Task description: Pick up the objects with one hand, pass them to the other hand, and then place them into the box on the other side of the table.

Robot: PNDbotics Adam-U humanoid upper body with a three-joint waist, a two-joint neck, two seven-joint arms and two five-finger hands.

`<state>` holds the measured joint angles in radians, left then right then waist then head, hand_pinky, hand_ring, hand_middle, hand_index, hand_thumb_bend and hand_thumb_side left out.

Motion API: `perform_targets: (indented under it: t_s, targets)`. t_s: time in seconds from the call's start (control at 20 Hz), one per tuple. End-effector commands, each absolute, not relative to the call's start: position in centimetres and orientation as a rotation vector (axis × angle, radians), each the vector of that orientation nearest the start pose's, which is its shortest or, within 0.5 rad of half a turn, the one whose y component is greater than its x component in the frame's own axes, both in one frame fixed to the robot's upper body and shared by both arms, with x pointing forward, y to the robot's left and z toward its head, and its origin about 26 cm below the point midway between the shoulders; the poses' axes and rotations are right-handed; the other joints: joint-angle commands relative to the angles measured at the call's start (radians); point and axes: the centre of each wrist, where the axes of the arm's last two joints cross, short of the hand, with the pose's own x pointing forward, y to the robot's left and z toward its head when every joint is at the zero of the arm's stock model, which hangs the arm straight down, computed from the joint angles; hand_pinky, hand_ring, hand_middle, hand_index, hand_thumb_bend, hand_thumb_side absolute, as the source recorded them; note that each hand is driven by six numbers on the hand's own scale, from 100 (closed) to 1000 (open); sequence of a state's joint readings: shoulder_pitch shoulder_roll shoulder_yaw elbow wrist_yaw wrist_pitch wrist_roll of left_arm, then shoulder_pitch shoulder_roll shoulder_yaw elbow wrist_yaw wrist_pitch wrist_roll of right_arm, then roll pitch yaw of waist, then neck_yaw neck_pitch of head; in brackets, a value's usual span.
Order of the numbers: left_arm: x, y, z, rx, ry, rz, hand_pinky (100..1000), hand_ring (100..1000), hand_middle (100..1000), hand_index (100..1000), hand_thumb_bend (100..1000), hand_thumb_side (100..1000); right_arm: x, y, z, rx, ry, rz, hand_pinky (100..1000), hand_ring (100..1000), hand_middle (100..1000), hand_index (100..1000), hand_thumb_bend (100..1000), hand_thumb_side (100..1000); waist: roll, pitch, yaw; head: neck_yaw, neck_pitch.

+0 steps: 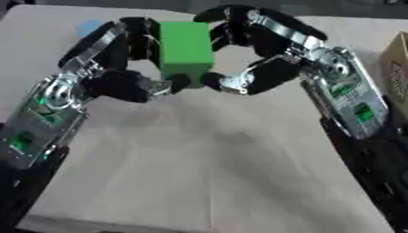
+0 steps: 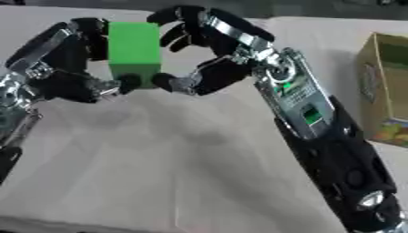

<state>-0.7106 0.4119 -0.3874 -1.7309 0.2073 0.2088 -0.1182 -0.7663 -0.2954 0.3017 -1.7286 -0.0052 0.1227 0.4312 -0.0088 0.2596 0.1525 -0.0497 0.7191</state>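
The left hand (image 1: 119, 68) grasps one green block (image 1: 186, 48) between curled fingers and thumb, held above the table (image 1: 199, 159). The right hand (image 1: 263, 54) curls around the block's opposite side, fingertips at its edge. One cardboard box (image 2: 382, 86) stands at the table's right edge; one blue object (image 1: 86, 27) lies behind the left hand.

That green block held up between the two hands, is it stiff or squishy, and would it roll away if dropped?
The green block probably stays stiff: its edges look straight where the left hand curls round it. Flat faces and square corners suggest it would not roll. It seems light, held above the table, the right hand alongside.
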Motion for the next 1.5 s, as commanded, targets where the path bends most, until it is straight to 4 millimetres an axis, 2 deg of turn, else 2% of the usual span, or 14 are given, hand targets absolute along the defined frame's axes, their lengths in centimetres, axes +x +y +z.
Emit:
perform_targets:
  t_s: [0.05, 1.05, 1.5]
  targets:
    - [35.3, 15.4, 24.2, -0.231, -2.017, -0.885, 556, 478, 401, 570, 100, 100, 35.5, -13.9, 26.9, 0.276, -2.084, 1.202, 787, 780, 844, 850, 421, 100, -0.011, -0.032, 0.001, -0.001, -0.008]
    - [35.9, 14.3, 23.4, -0.25, -2.01, -0.886, 562, 480, 402, 572, 100, 100, 35.4, -14.0, 26.8, 0.346, -2.039, 1.185, 785, 773, 815, 821, 387, 100, -0.009, -0.027, -0.004, -0.002, -0.007]
    - [36.2, 14.3, 23.1, -0.263, -1.998, -0.893, 576, 492, 413, 581, 100, 100, 35.4, -14.1, 26.7, 0.371, -2.026, 1.167, 787, 761, 714, 727, 326, 100, -0.007, -0.026, -0.007, -0.006, -0.003]
